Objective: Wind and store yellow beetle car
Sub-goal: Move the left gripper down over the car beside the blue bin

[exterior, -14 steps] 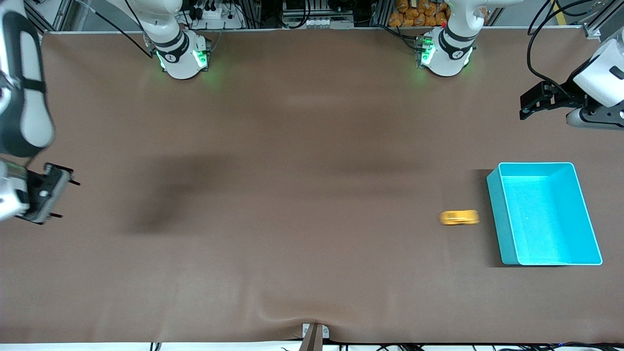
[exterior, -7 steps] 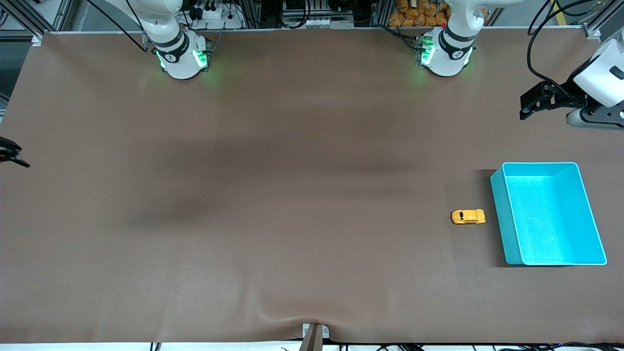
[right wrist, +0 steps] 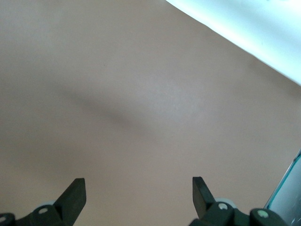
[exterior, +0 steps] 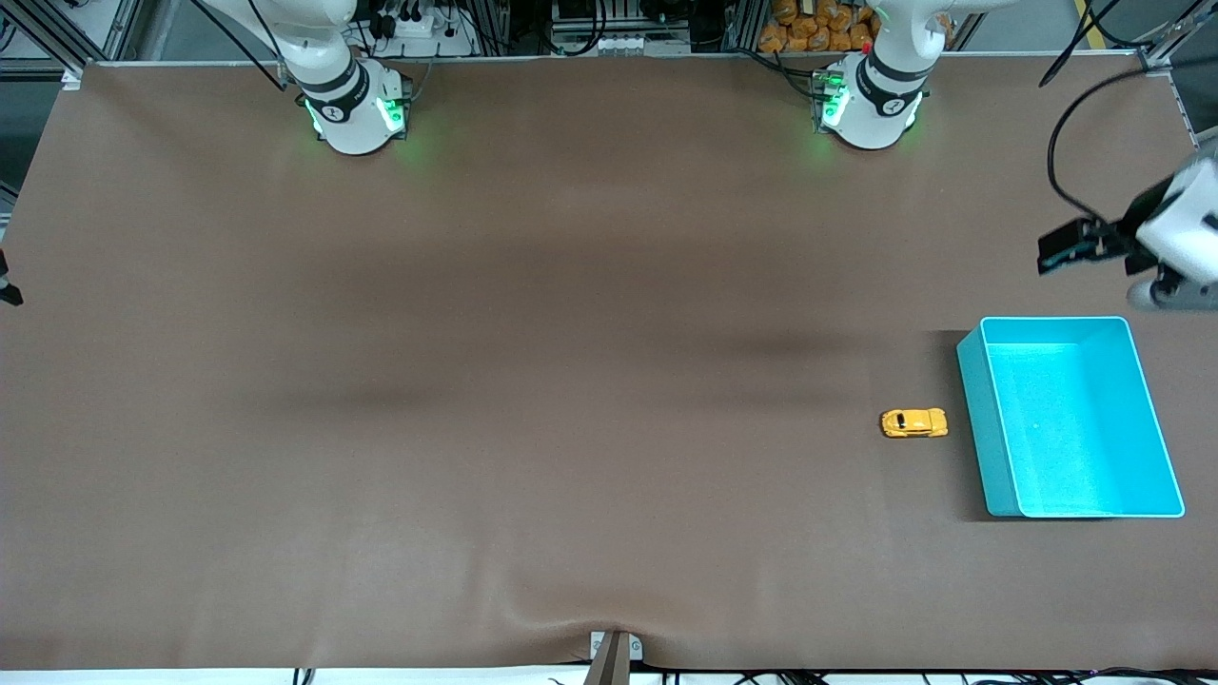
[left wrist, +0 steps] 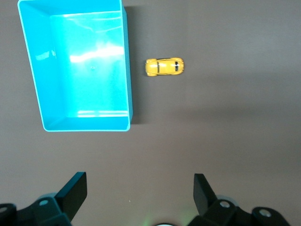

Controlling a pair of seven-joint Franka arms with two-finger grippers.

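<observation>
Black fingers of our left gripper [left wrist: 139,195] stand wide apart with nothing between them, hanging high over the table by the left arm's end, just above the bin's farther rim. In the front view that gripper [exterior: 1070,244] has slid down toward the bin from where it hovered half a second ago, so we judge the reach for the toy is beginning. Our right gripper [right wrist: 138,193] is also spread open and empty, over bare cloth at the right arm's end; it has pulled almost wholly out of the front view in the last second, only a dark tip [exterior: 8,290] showing at the edge, and that arm seems to be waiting.

Outward from the left gripper, the yellow beetle car [exterior: 913,422] sits on its wheels on the table [exterior: 571,381], just beside the turquoise bin [exterior: 971,409] but not touching it, on the side toward the right arm. A second ago it was blurred and a little farther from the bin; it has now come to rest. It has been wound and let go, but not stored yet.

The car looks like hard, glossy plastic or metal: rounded shell, dark windows, small wheels. It is tiny and smooth, so we expect a careful pinch across its flanks. The bin is rigid, smooth-walled, rectangular, open-topped and empty [left wrist: 80,70]. The table cover is a matte brown mat, slightly rippled near the front camera's edge.
</observation>
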